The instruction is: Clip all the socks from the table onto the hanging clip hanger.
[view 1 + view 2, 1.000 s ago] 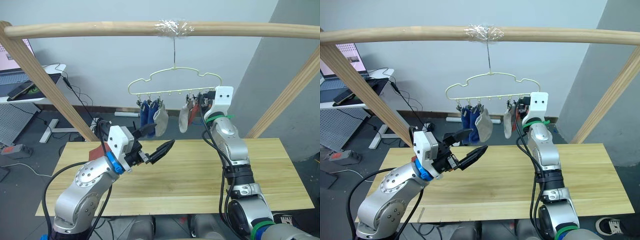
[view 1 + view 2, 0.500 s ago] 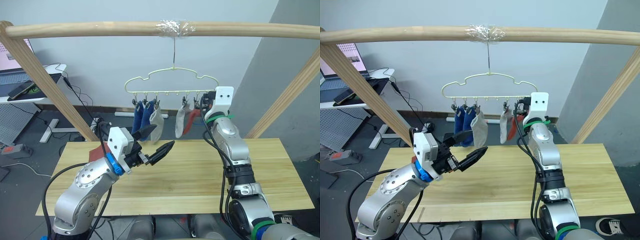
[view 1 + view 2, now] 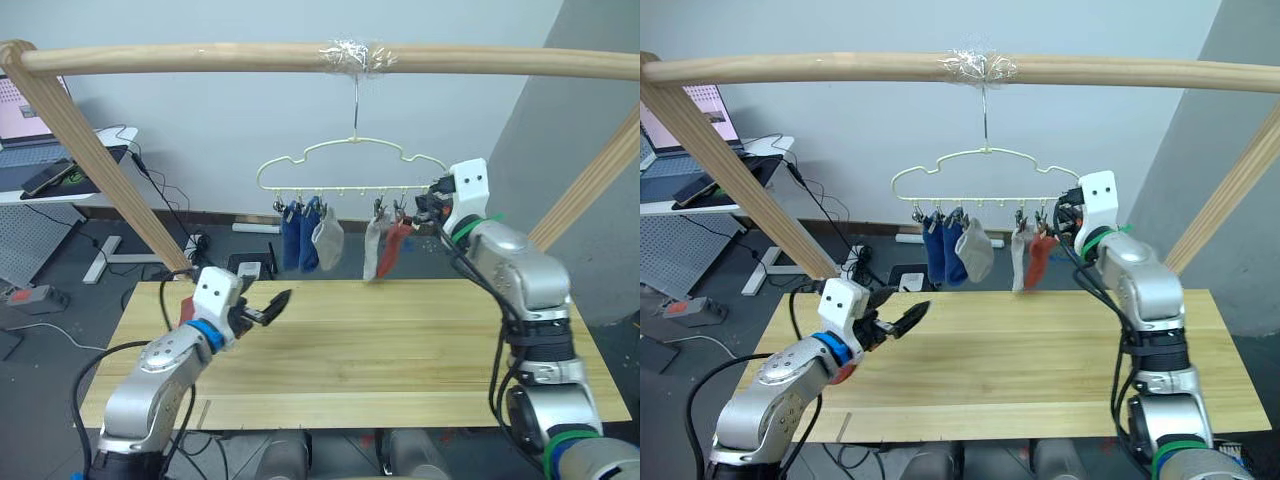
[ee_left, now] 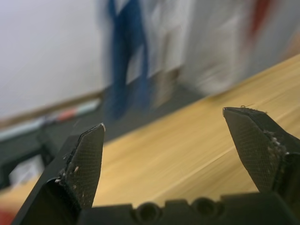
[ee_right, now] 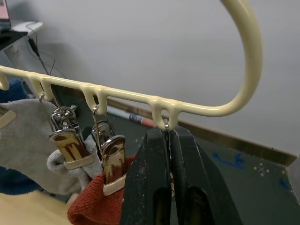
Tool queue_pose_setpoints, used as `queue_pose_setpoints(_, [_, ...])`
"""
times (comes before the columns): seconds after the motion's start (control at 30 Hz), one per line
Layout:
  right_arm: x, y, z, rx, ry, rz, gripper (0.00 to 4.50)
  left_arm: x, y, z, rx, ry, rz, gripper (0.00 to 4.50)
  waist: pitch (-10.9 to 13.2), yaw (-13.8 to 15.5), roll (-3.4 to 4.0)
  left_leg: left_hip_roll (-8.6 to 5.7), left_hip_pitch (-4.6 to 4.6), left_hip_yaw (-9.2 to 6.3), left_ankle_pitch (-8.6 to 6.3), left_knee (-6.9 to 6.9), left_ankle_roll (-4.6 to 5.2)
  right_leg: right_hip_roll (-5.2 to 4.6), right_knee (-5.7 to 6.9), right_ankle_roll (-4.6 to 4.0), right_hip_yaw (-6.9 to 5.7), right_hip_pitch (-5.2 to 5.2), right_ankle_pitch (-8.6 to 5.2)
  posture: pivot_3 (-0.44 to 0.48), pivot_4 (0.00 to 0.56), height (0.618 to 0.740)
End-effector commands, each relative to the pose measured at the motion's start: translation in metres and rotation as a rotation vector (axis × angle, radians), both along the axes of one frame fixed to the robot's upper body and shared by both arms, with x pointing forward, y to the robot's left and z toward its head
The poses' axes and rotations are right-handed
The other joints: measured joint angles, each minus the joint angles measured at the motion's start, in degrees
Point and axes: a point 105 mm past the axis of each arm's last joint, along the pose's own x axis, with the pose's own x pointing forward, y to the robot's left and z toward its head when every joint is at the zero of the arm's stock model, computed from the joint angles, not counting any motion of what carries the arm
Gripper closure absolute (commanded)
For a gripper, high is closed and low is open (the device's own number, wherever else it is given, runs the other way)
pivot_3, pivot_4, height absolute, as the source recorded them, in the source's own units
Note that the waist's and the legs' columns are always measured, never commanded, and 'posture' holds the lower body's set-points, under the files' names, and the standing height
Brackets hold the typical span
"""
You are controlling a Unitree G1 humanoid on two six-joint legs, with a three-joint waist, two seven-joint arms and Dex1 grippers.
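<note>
Left eye view: the clip hanger hangs by its hook from a wooden pole above the far edge of the worktop. Clipped along its bar are two blue socks, a light grey sock, a second grey sock and a rust-red sock. Another rust-red sock lies at the worktop's left end, partly hidden behind the left arm. The left gripper is held low over the left part of the worktop, jaws spread and holding nothing. The right gripper is raised to the hanger's right end.

Right eye view: the same layout shows, with the right gripper against the hanger's right end, just beside the red sock.

Left wrist view: the two black fingers stand wide apart with nothing between them, bare worktop under them and the hanging socks blurred beyond.

Right wrist view: the right gripper's jaws are pressed together around the last clip, which hangs from the end loop of the hanger bar. Just beside them two more metal clips hold the red sock and a grey sock.
</note>
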Motion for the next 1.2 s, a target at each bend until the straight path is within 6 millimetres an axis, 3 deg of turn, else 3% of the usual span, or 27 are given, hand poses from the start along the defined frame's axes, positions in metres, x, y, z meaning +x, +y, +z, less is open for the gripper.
queue_pose_setpoints(0.03, [-0.006,-0.002,0.005,0.009,0.033,0.013,4.47,0.011,0.058,-0.02,0.089,0.025,0.196,0.0,0.0,-0.1,0.0,0.0,-0.01,0.0,0.0,0.0,0.0,0.0,-0.01,0.0,0.0,0.0,0.0,-0.087,0.154,0.74])
queue_pose_setpoints(0.13, [-0.008,-0.004,0.005,0.015,0.047,-0.002,4.47,0.016,0.082,-0.04,0.108,0.086,0.27,0.0,0.0,0.0,-0.03,-0.03,-0.07,0.01,0.0,0.0,0.0,-0.03,-0.1,0.02,0.0,-0.01,0.01,-0.106,0.162,0.74])
queue_pose_setpoints(0.37, [-0.011,-0.003,0.007,0.015,0.058,-0.003,4.47,0.022,0.091,-0.073,0.089,0.243,0.286,0.0,0.1,-0.1,-0.16,-0.1,-0.14,-0.01,0.0,0.0,0.0,-0.12,-0.15,0.06,-0.05,-0.01,0.02,-0.125,0.168,0.74])
queue_pose_setpoints(0.57, [-0.008,-0.003,0.013,0.024,0.053,-0.01,4.47,0.007,0.076,-0.103,0.046,0.419,0.218,0.0,0.1,-0.6,-0.14,-0.08,-0.09,-0.02,0.0,0.0,0.0,-0.11,-0.05,0.06,-0.04,-0.02,0.02,-0.125,0.169,0.74])
queue_pose_setpoints(0.67, [-0.008,-0.005,0.014,0.026,0.051,-0.019,4.5,0.001,0.067,-0.11,0.043,0.447,0.178,0.57,0.1,-0.7,-0.07,-0.08,-0.02,0.0,0.0,-0.01,0.0,-0.11,0.01,0.06,-0.01,0.01,0.02,-0.119,0.165,0.74])
queue_pose_setpoints(0.97, [-0.006,-0.005,0.012,0.043,0.057,-0.027,4.5,0.001,0.057,-0.11,0.052,0.418,0.138,2.9,0.0,-0.6,0.06,-0.09,0.07,0.01,0.01,0.0,0.0,-0.12,0.07,0.06,0.02,0.05,0.02,-0.092,0.163,0.74])
queue_pose_setpoints(1.07, [-0.005,-0.004,0.012,0.044,0.055,-0.024,4.5,0.003,0.042,-0.104,0.031,0.357,0.071,3.73,0.0,-0.5,0.06,-0.09,0.07,0.04,0.0,-0.01,0.0,-0.12,0.05,0.06,0.04,0.05,0.02,-0.092,0.163,0.74])
queue_pose_setpoints(1.13, [-0.004,-0.005,0.013,0.047,0.055,-0.023,4.5,0.004,0.022,-0.092,-0.028,0.302,-0.003,4.3,0.0,-0.5,0.06,-0.09,0.05,0.02,0.0,-0.01,0.0,-0.13,0.04,0.06,0.04,0.05,0.02,-0.084,0.159,0.74])
queue_pose_setpoints(1.2, [-0.003,-0.006,0.016,0.058,0.058,-0.024,4.5,0.001,0.002,-0.078,-0.087,0.257,-0.071,4.48,0.0,-0.4,0.04,-0.11,0.02,0.03,0.0,-0.02,0.0,-0.16,0.02,0.06,0.06,0.04,0.02,-0.084,0.159,0.74])
